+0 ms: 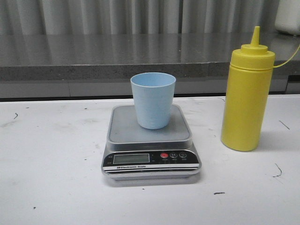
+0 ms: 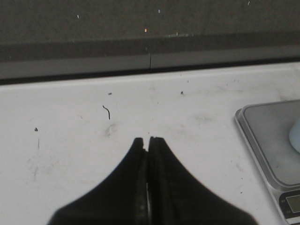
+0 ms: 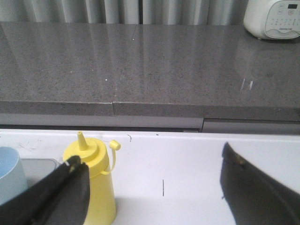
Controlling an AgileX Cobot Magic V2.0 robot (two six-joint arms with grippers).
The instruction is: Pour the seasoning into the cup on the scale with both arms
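Note:
The pale blue cup (image 1: 153,100) stands upright on the grey platform of the silver scale (image 1: 150,140) at the table's middle. The yellow seasoning bottle (image 1: 246,96) stands upright to the right of the scale, its cap tether trailing right. Neither arm shows in the front view. In the left wrist view my left gripper (image 2: 149,139) is shut and empty over bare table, with the scale (image 2: 269,140) off to one side. In the right wrist view my right gripper (image 3: 152,159) is open wide; the bottle (image 3: 96,183) stands just behind one finger, not between the jaws, beside the cup (image 3: 9,178).
A grey stone counter (image 1: 117,56) runs along the back of the white table (image 1: 51,178). A white appliance (image 3: 274,18) sits on the counter at the far right. Small dark marks dot the table surface.

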